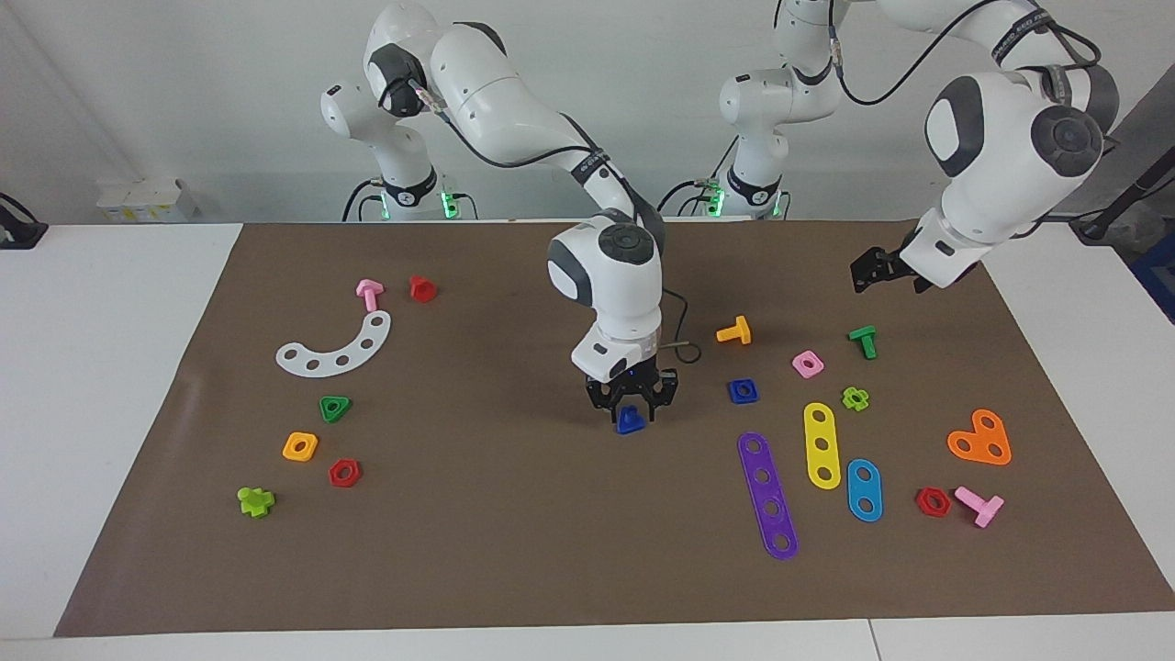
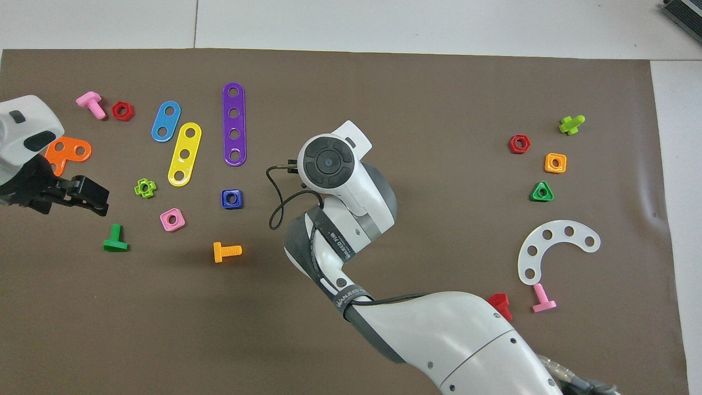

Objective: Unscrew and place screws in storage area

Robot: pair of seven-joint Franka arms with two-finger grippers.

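The right tool (image 1: 632,407) stands near the middle of the brown paper surface (image 1: 514,551), fingers closing around the blue triangular-headed screw (image 1: 630,420), whose flat head faces the camera; its stub is hidden. The left tool (image 1: 867,268) hovers over the green bolt (image 1: 864,341); it is fully open.

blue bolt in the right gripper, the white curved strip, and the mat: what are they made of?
Blue bolt: likely molded plastic, going by its saturated uniform colour and slight sheen; it sits between the right gripper's jaws.
White curved strip: probably thin plastic, flat, smooth, with punched round holes.
Mat: looks like brown paper, matte, with faint creases near one edge.
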